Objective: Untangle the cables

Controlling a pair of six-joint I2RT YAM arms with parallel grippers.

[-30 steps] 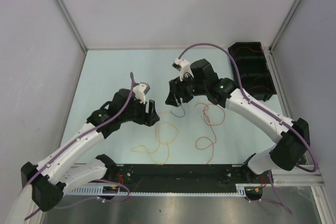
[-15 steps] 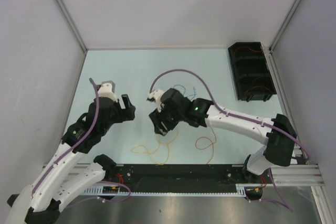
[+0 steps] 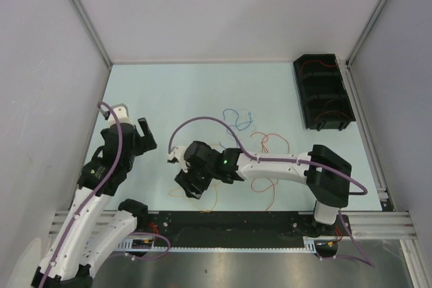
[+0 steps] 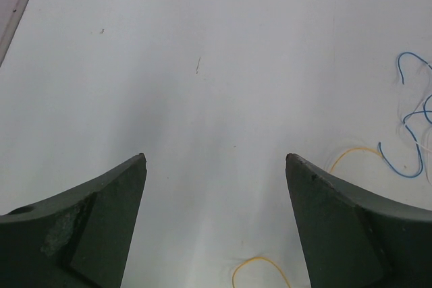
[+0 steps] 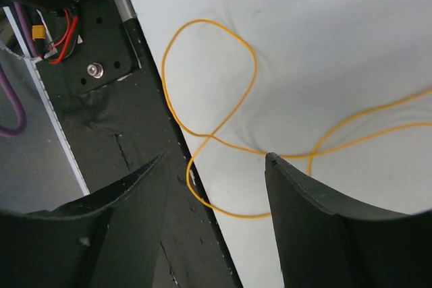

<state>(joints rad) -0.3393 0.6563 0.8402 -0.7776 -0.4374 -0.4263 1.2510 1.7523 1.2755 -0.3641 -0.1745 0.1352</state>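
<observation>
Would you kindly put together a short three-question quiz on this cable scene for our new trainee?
1. True or false: the left gripper holds a cable.
2. Which cable lies under the right gripper? A blue, B yellow, C red.
3. Fill in: the blue cable lies ___ from the table's near edge than the yellow one.

Key:
1. False; its jaws are open and empty.
2. B, the yellow cable.
3. Farther.
</observation>
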